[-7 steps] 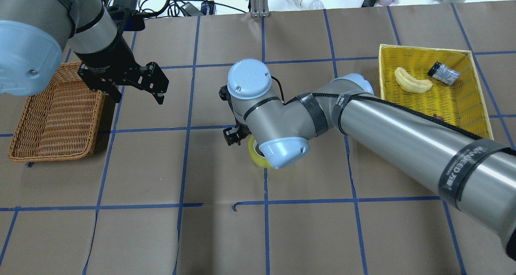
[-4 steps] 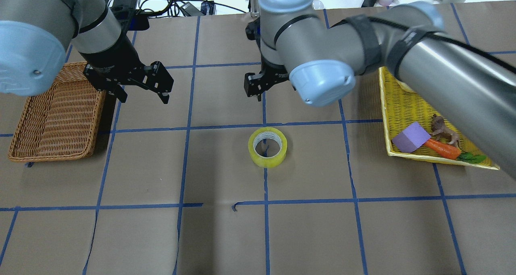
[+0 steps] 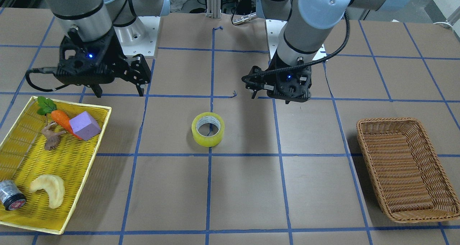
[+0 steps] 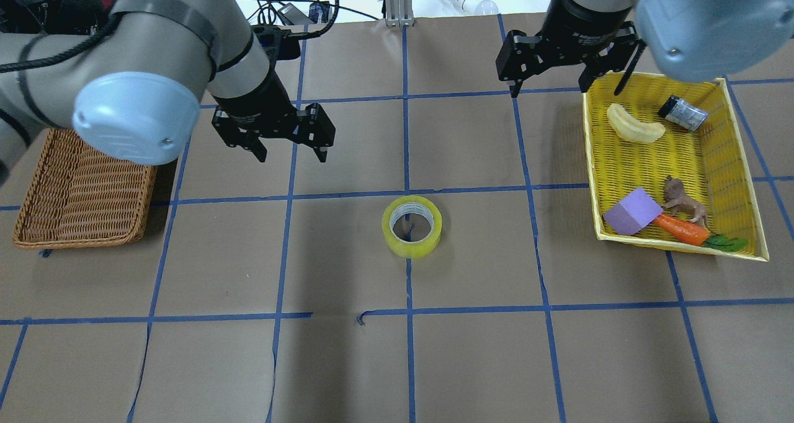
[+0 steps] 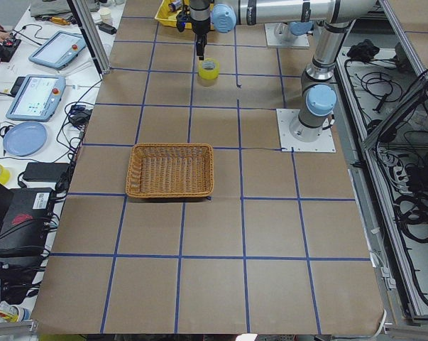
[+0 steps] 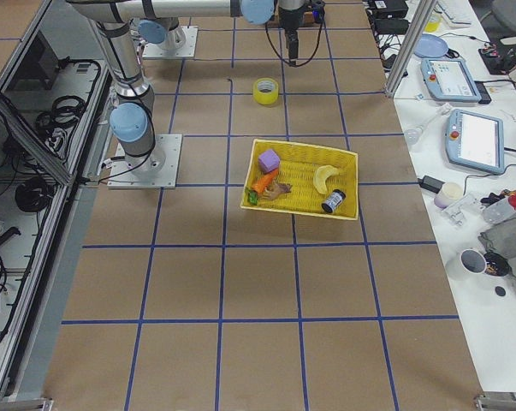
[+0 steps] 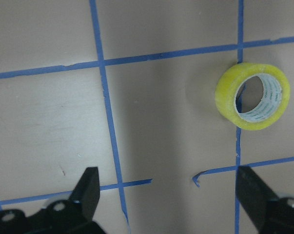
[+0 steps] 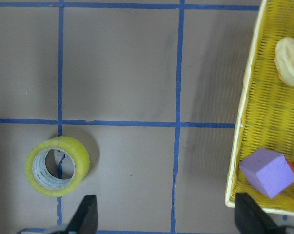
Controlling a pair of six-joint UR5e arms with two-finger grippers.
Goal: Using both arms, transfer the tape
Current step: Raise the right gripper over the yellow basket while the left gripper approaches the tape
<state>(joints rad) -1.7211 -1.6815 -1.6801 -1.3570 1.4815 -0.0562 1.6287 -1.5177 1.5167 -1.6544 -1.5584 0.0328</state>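
The yellow tape roll [image 4: 412,226] lies flat on the brown table, hole up, at a blue grid crossing. It also shows in the front view [image 3: 208,129], the left wrist view [image 7: 252,96] and the right wrist view [image 8: 57,165]. My left gripper [image 4: 291,156] is open and empty. It hovers to the left of the tape and a little beyond it, and shows in the front view [image 3: 271,97]. My right gripper [image 4: 549,88] is open and empty. It hangs high at the far right, by the corner of the yellow tray, and shows in the front view [image 3: 119,93].
A wicker basket [image 4: 80,193] sits at the left edge. A yellow tray [image 4: 626,169] at the right holds a purple block [image 4: 633,210], a carrot [image 4: 682,229], a toy animal, a pale curved piece [image 4: 633,125] and a small dark cylinder [image 4: 682,111]. Cables and devices lie beyond the far edge.
The right gripper has let go of the tape, risen, and moved away to the far right by the yellow tray. The left gripper has moved right, closer to the tape. The tape stays put.
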